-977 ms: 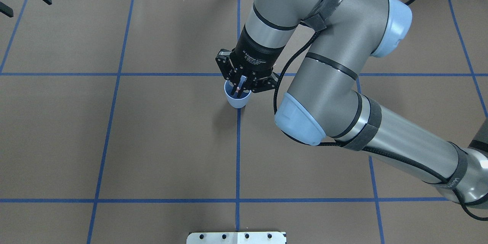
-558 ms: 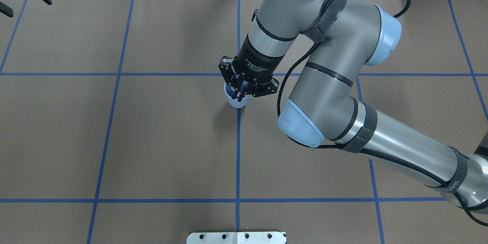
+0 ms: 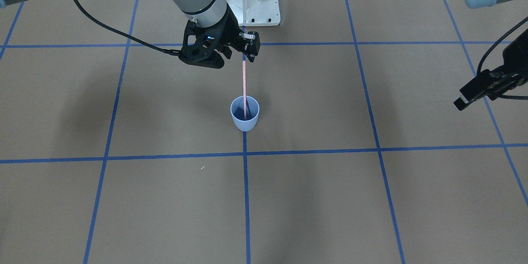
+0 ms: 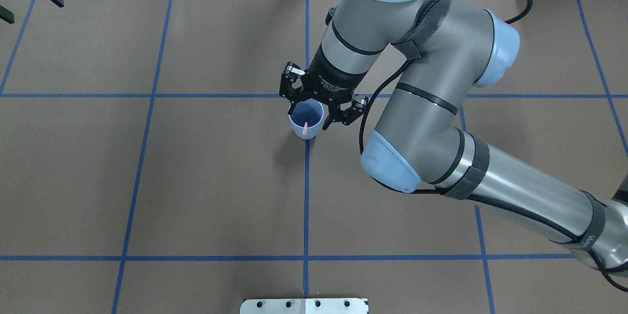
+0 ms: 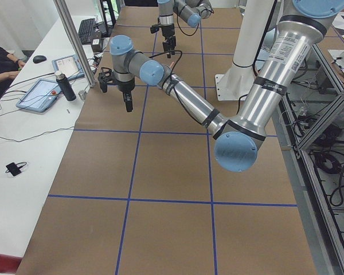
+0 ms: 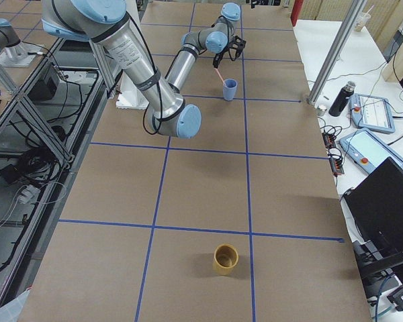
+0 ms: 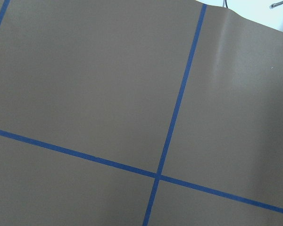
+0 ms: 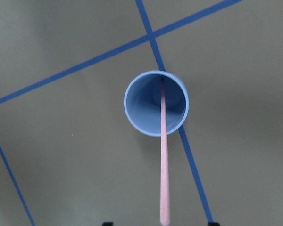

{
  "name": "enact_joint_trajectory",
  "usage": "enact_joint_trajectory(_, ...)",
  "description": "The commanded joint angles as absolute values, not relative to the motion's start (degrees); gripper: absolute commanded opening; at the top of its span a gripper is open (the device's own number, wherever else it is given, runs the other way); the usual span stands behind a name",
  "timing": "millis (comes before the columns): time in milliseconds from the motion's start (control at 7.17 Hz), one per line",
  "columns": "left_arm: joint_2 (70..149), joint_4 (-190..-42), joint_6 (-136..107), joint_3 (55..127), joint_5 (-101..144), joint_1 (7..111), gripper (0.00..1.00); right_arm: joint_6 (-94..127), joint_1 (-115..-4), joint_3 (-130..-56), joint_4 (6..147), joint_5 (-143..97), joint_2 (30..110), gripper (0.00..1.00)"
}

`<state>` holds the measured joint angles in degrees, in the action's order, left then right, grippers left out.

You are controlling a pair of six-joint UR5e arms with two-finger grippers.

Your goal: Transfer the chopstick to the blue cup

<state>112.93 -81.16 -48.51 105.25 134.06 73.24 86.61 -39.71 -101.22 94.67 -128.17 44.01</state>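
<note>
Right gripper [image 4: 314, 112] jaws stood apart | chopstick [image 3: 244, 86] leaned in blue cup [image 3: 245, 125] just below | straight lift looked safest, no brushing it.

Silver-grey arm [image 4: 520, 191], pale-blue caps [image 4: 387, 159], black cable [image 4: 361, 127]

We see a table [image 4: 196, 181] covered by a brown sheet that blue tape lines [image 4: 306, 196] divide into large squares. The blue cup [image 3: 245, 124] stands upright on one tape line, near a crossing. A white mount base [image 3: 253, 4] sits at the robot's side. A tan cup [image 6: 225, 259] stands well apart toward the right end. A tiny white speck [image 3: 202, 168] lies on the sheet.
</note>
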Motion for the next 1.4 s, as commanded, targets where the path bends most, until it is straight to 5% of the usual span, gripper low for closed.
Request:
enact_joint_trajectory(0, 109.4, -83.8, -43.5, 105.3, 133.9, 73.5, 0.99, 73.9, -45.3, -104.3, 96.1, -125.2, 50.2, 1.00)
enact_joint_trajectory(698, 101.0, -86.7, -19.2, 98.8, 133.6, 83.5, 0.99, 15.5, -69.3, -105.0, 110.8, -126.2, 66.2, 1.00)
enact_joint_trajectory(1256, 93.9, -87.2, -1.4, 94.1, 133.9, 92.7, 0.99, -8.7, -87.7, -97.4, 112.8, -135.2, 76.7, 1.00)
